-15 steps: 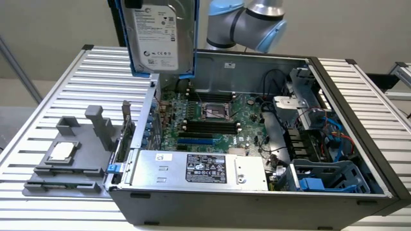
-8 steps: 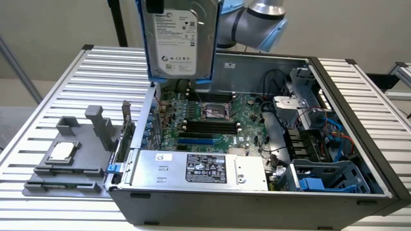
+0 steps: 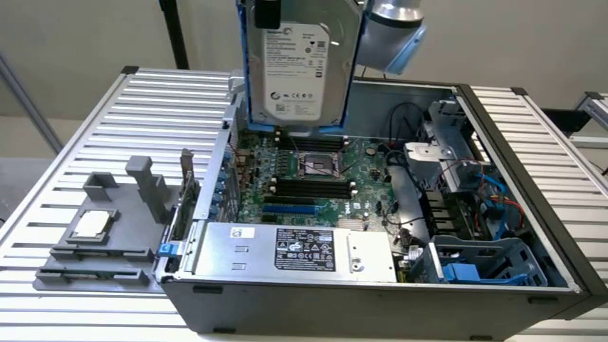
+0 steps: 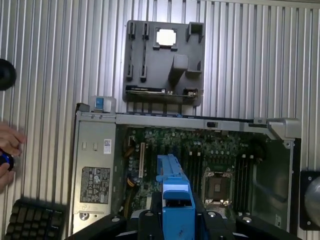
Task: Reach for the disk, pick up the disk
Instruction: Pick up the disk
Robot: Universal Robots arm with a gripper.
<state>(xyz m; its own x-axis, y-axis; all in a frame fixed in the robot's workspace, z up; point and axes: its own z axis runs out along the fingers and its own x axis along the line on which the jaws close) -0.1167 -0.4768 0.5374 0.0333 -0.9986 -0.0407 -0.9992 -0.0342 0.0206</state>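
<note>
The disk (image 3: 302,60), a silver-grey hard drive with a white printed label and blue side rails, hangs upright in the air above the open computer case (image 3: 380,299), label toward the exterior camera. My gripper (image 4: 175,212) is shut on its top end; a black finger (image 3: 267,14) shows at the disk's upper edge. In the wrist view the disk's blue rail (image 4: 171,185) sticks out between the black gripper parts, high over the motherboard (image 4: 200,155).
The case holds a silver power supply (image 3: 299,249), cables and a blue drive cage (image 3: 485,265). A grey fixture (image 3: 105,235) with a small square chip (image 3: 92,223) sits on the slatted table (image 3: 161,100). A person's hand (image 4: 9,147) and a keyboard (image 4: 32,220) lie beside the case.
</note>
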